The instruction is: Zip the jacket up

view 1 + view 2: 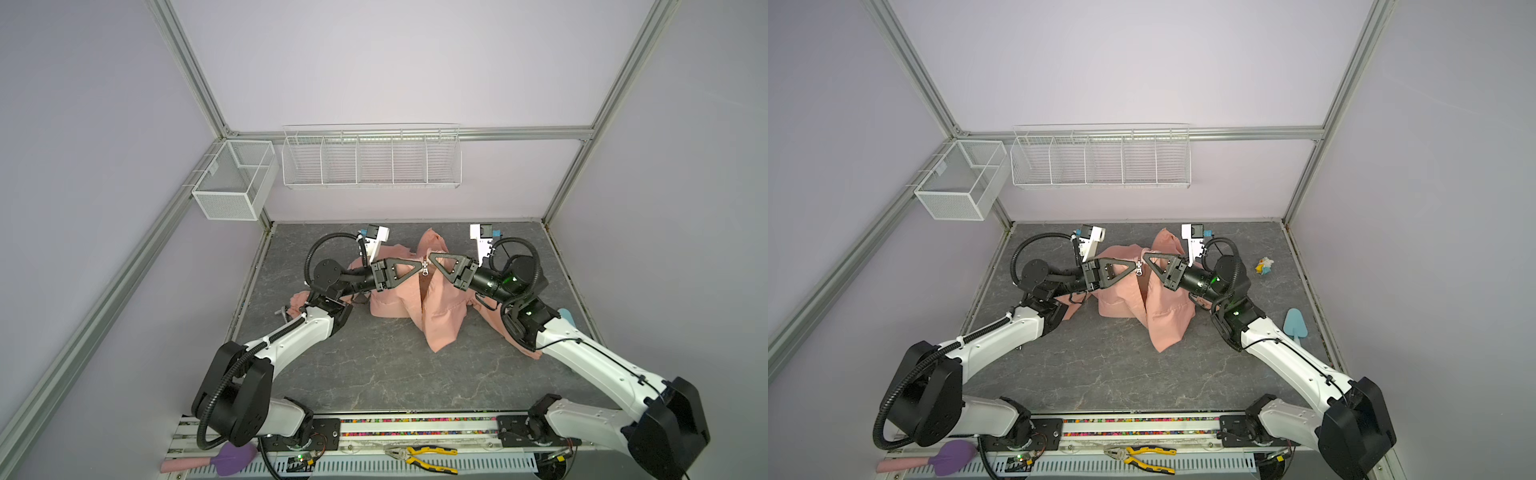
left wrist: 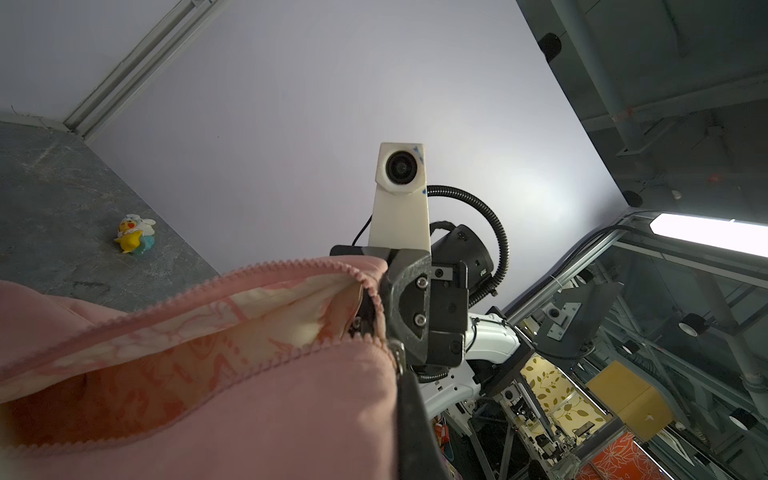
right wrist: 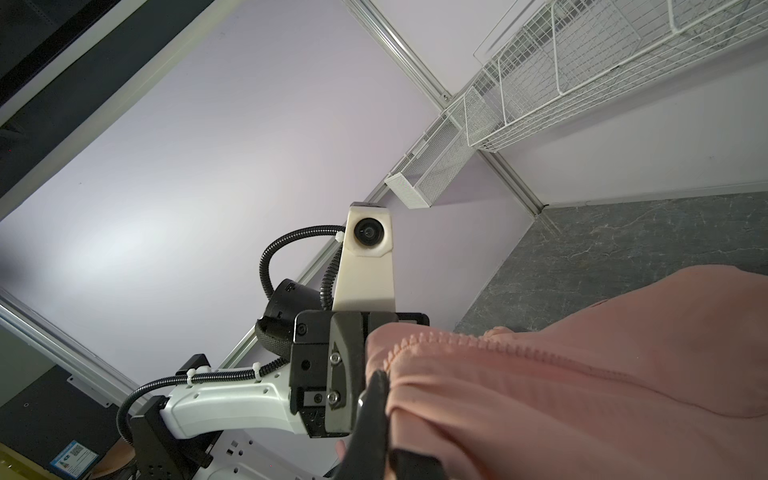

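**Position.** The salmon-pink fabric jacket is found at mid-table. Its upper part is lifted and its lower part is draped on the grey marbled tabletop.

**Claws.** The jacket is held up between both claws, which meet almost tip to tip above it.
- The left gripper is closed tight on the jacket's zipper edge.
- The right gripper is closed tight on the facing pink edge.

**Zipper.**
- The small metal zipper slider is seen just between the two tips. Its pull appears to dangle free, gripped by neither claw.
- In the left wrist view, two rows of pink zipper teeth are seen parting away from the slider. Cream patterned lining is exposed between them.

**Governing relation.** In both top views the front opening runs from the slider toward the robot's base. The slider is judged slightly nearer the left claw. It is judged that the pull must be taken and drawn along that line, with the opposite edge under tension. Which end of the zipper is held cannot be told.
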`<state>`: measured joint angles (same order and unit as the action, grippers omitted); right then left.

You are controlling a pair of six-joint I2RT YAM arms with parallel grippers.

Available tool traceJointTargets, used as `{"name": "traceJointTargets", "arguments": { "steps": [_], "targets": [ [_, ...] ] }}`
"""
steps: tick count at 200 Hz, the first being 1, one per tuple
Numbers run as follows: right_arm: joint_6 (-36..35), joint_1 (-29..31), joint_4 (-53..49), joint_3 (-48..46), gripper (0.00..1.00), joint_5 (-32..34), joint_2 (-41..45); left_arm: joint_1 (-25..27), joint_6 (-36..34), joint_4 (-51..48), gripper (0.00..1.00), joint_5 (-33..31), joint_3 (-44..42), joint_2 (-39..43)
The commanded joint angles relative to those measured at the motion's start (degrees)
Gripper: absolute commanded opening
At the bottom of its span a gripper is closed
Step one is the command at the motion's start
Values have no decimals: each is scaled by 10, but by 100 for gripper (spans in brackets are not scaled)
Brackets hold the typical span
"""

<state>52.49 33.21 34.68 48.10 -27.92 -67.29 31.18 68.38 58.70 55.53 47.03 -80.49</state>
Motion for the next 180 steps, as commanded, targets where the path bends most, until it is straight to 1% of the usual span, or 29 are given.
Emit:
{"name": "traceJointTargets", "arguments": {
  "steps": [1,102,180],
  "targets": [
    [-5,6,31,3,6,-5,6,1,7,33,0,10,-2,-2],
    [-8,15,32,3,6,-8,2,1,15,47,0,9,-2,-5],
    [-26,16,5,-12,6,0,20,-3,35,72,0,5,-3,-11]
  ]
}}
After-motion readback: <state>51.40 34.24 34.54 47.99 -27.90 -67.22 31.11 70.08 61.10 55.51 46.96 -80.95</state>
